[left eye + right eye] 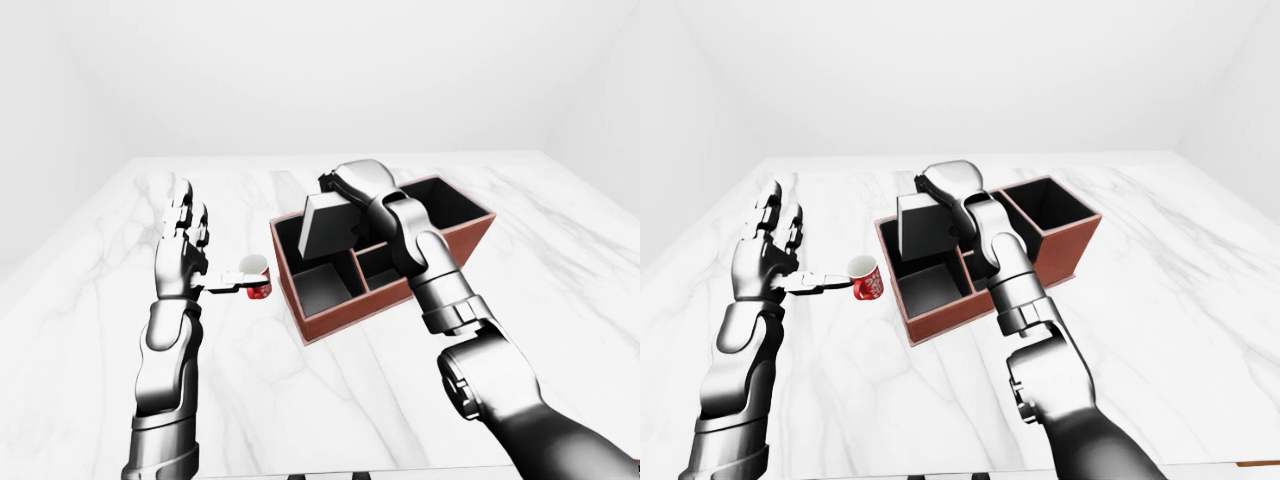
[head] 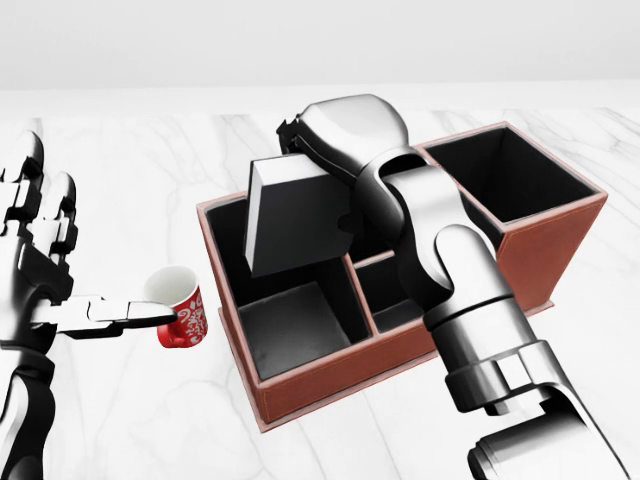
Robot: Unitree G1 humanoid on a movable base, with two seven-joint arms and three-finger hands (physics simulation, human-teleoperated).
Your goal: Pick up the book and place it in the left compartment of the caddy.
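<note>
Up close in the head view, the right robot hand (image 2: 325, 150) grips the book (image 2: 290, 215), tilted over the caddy (image 2: 330, 385)'s left compartment. Seen from the left eye, the left robot hand (image 1: 180, 245) stands open-fingered, thumb in front of a red mug (image 1: 258, 288) on the marble tabletop (image 1: 330, 390).

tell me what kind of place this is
Likely a bare simulated test room, not a lived-in one: a white marble table, blank white walls, and only a brown caddy and a red mug set out.
</note>
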